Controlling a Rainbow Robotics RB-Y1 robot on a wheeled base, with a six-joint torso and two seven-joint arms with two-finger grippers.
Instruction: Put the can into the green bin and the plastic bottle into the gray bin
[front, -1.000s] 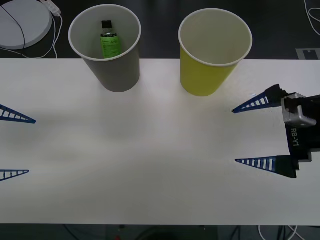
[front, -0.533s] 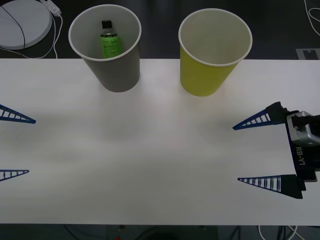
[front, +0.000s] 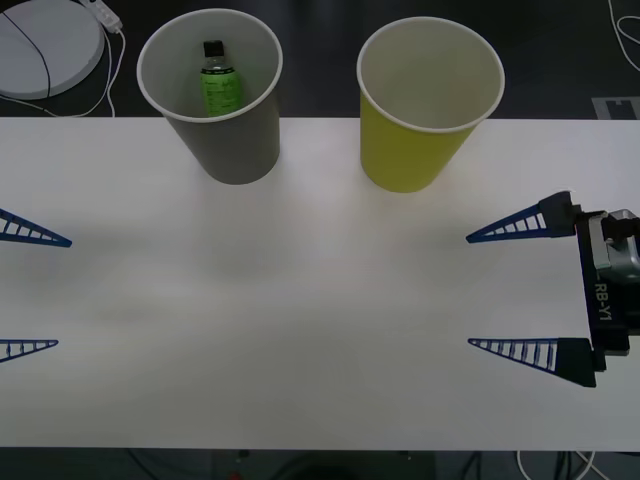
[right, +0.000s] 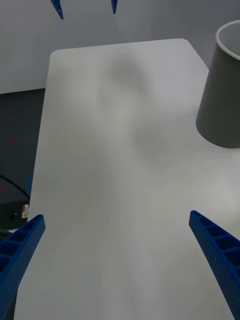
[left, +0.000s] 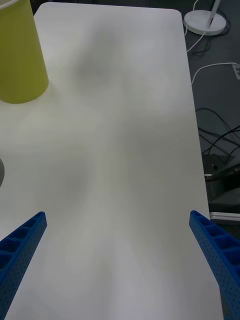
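Standing at the far edge of the counter (front: 300, 300): gray bin (front: 225, 120), upright, mouth open upward. Lying inside the gray bin, against its inner wall: bottle (front: 217, 80), green, black cap pointing away from the robot, label facing up. Standing just to the right of the gray bin, apart from it and not touching: green bin (front: 420, 130), upright, pale interior showing nothing inside.

Hovering over the counter well to the right of the gray bin and nearer the robot, beyond the green bin: right tool (front: 505, 290), fingers (front: 510, 228) spread wide, gripping nothing. Hovering to the left of the gray bin and nearer the robot, at the counter's left edge: left tool (front: 30, 292), fingers (front: 35, 237) spread wide, gripping nothing.

Appearing in the right wrist view: gray bin's outer wall (right: 220, 100) over bare counter. Appearing in the left wrist view: green bin's wall (left: 20, 55).

Lying beyond the gray bin, off the counter: white round disc (front: 45, 45) with cable.
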